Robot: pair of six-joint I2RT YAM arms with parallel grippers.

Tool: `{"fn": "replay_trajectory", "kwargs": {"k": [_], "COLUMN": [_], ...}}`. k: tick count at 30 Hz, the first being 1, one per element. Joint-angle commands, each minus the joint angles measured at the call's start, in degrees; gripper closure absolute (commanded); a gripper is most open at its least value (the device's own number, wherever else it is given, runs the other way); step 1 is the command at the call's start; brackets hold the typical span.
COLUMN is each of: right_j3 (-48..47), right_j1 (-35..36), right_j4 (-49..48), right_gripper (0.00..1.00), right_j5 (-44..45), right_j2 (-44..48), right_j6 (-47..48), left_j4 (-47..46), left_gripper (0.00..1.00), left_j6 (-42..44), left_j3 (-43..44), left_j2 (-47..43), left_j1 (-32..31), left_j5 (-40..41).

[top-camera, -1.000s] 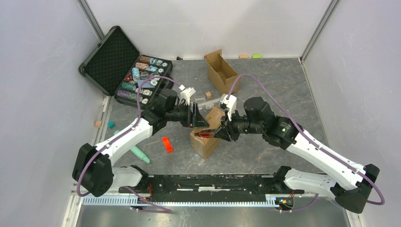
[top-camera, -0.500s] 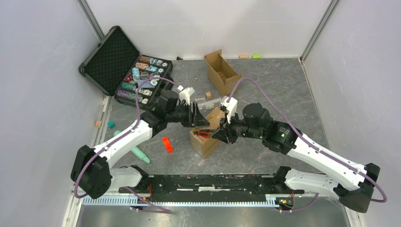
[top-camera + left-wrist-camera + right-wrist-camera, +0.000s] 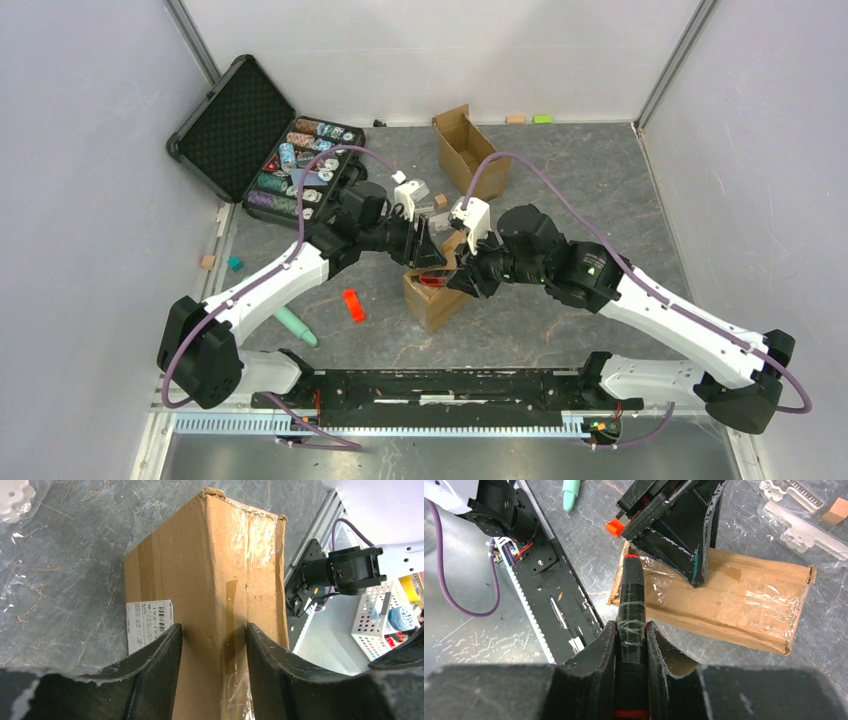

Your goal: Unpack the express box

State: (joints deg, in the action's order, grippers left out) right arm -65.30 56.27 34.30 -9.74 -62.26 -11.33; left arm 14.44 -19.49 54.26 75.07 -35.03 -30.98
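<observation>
- Grey marbled tabletop [image 3: 560, 300] inside white walls [image 3: 450, 50]; both arms reach in to the middle.
- Brown cardboard express box [image 3: 432, 302] lies mid-table, just ahead of the arm bases, between the two grippers.
- White printed label [image 3: 148, 625] sits on one side face of the express box; clear shiny tape [image 3: 255, 530] covers the face next to it.
- Left gripper [image 3: 214, 630]: jaws apart, one finger [image 3: 155, 665] over the label face and the other over the taped face, with the box's long edge running between them. It is not clamped round the box; the right wrist view shows a fingertip down on the taped top.
- Right gripper [image 3: 630, 630]: jaws clamped on a black rod-shaped tool with red rings [image 3: 631, 595], which has clear tape wrapped round it at the fingers.
- Tool tip sits at the box's end, right beside the left gripper's finger; cannot tell whether it touches the cardboard.
- Black foam-lined case [image 3: 240, 125] stands open at the far left, holding poker chips [image 3: 300, 165].
- Narrow unlabelled cardboard box with raised flaps [image 3: 470, 150] sits far centre, well apart from the express box.
- Small orange piece [image 3: 352, 305] and mint-green stick [image 3: 296, 325] lie left of the express box.
</observation>
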Motion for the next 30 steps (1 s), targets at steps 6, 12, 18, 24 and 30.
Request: {"fn": "replay_trajectory", "kwargs": {"k": [6,12,18,24,30], "right_j3": [-8.2,-12.1,-13.5,-13.8,-13.6], "right_j1": [0.6,0.6,0.6,0.6,0.6], "right_j4": [13.0,17.8,19.3,18.3,18.3], "right_gripper": [1.00,1.00,1.00,1.00,1.00], "right_j5": [1.2,2.7,3.4,3.1,4.1], "right_j2": [-1.6,-2.3,-3.7,-4.4,-4.1], "right_j6": [1.2,2.1,3.4,3.9,3.8], "left_j4": [7.9,5.3,4.9,15.5,20.3], "left_gripper": [0.45,0.44,0.42,0.24,0.13], "left_j6": [12.1,15.0,13.9,6.9,0.4], "left_j3": [-2.6,-5.0,-3.1,9.2,10.7], "left_j2": [4.0,2.3,2.9,3.4,-2.6], "left_j1": [0.3,0.3,0.3,0.3,0.9], "left_j5": [9.7,8.5,6.0,2.7,5.1]}}
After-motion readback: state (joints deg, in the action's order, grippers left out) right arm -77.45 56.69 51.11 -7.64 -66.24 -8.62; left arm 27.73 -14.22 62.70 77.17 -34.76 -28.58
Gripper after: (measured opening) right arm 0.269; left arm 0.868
